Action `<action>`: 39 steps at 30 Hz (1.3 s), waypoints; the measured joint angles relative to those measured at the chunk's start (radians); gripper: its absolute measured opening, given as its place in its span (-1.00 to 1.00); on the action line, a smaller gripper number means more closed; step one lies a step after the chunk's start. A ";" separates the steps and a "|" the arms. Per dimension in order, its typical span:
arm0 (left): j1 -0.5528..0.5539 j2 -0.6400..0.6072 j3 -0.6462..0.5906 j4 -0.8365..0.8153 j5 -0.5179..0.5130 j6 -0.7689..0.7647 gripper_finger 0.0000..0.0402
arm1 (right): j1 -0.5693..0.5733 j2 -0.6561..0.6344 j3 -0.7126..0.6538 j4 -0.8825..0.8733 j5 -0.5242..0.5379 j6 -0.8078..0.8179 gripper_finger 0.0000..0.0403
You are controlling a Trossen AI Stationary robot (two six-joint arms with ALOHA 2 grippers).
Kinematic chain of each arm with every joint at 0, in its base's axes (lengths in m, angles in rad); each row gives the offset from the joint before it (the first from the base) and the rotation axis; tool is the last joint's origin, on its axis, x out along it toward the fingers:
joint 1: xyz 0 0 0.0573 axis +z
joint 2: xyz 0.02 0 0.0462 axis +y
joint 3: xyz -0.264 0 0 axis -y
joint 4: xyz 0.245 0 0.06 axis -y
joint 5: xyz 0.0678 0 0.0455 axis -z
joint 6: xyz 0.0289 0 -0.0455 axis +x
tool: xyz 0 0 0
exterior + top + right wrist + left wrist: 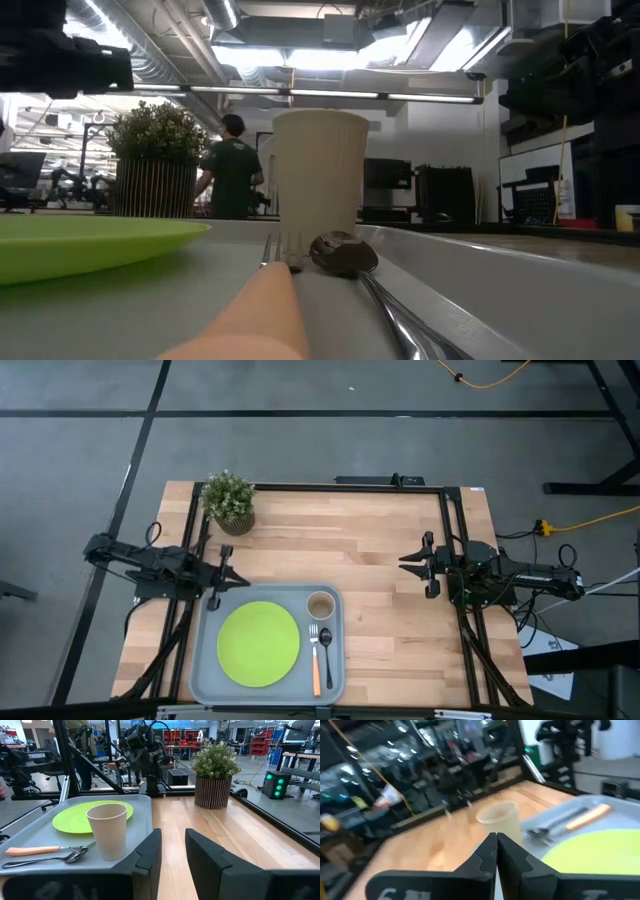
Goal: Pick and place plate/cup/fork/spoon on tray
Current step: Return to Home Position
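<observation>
The grey-blue tray lies at the table's near edge. On it lie the lime-green plate, the tan cup standing upright, the orange-handled fork and the dark spoon side by side. My left gripper is shut and empty, above the tray's far left corner; its wrist view looks over the plate at the cup. My right gripper is open and empty over bare table right of the tray; its wrist view shows the cup, fork and spoon.
A potted green plant stands at the table's far left corner. A black frame runs along the table's far and side edges. Bare wood lies right of the tray. A person stands in the room beyond the table.
</observation>
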State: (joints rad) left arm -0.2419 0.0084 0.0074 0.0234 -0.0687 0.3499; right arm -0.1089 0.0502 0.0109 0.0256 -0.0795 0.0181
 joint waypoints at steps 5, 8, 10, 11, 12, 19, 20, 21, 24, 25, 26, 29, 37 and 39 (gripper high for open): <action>0.076 0.009 0.000 -0.010 0.044 -0.182 -0.95 | 0.000 0.000 0.000 -0.001 0.000 0.000 -0.54; 0.143 0.010 0.000 -0.011 0.045 -0.258 -0.92 | 0.000 0.000 0.000 -0.001 0.000 0.000 -0.54; 0.183 0.011 0.000 -0.011 0.046 -0.301 -0.91 | 0.000 0.000 0.000 -0.001 0.000 0.000 -0.54; 0.201 0.011 0.000 -0.012 0.046 -0.326 -0.90 | 0.000 0.000 0.000 -0.001 0.000 0.000 -0.54; 0.215 0.012 0.001 -0.012 0.050 -0.340 -0.90 | 0.000 0.000 0.000 -0.001 0.000 0.000 -0.54; 0.228 0.119 0.001 -0.014 0.068 -0.350 -0.93 | 0.000 0.000 0.000 0.000 0.000 0.002 -0.54; 0.228 0.138 0.001 -0.015 0.068 -0.349 -0.94 | 0.000 0.000 0.000 -0.001 0.000 0.001 -0.54; 0.228 0.151 0.001 -0.015 0.068 -0.349 -0.95 | 0.000 0.000 0.000 -0.001 0.000 0.000 -0.54; 0.228 0.160 0.001 -0.014 0.064 -0.343 -0.97 | 0.000 0.000 0.000 -0.001 0.000 0.002 -0.54; 0.228 0.156 0.001 -0.014 0.059 -0.343 -0.97 | 0.000 0.000 0.000 -0.001 0.000 0.002 -0.54; 0.228 0.148 0.001 -0.013 0.056 -0.343 -0.98 | 0.000 0.000 0.000 -0.001 0.000 0.001 -0.54; 0.228 0.109 0.000 -0.008 0.056 -0.341 -0.99 | 0.000 0.000 0.000 -0.001 0.000 0.001 -0.54; 0.228 -0.005 0.000 -0.011 0.053 -0.340 -0.96 | 0.000 0.000 0.000 -0.001 0.000 0.002 -0.54; 0.228 -0.006 0.000 -0.012 0.053 -0.340 -0.94 | 0.000 0.000 0.000 0.000 0.000 0.000 -0.54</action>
State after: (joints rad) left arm -0.0143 0.0022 0.0078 0.0119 -0.0161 0.0099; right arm -0.1089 0.0502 0.0109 0.0252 -0.0795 0.0181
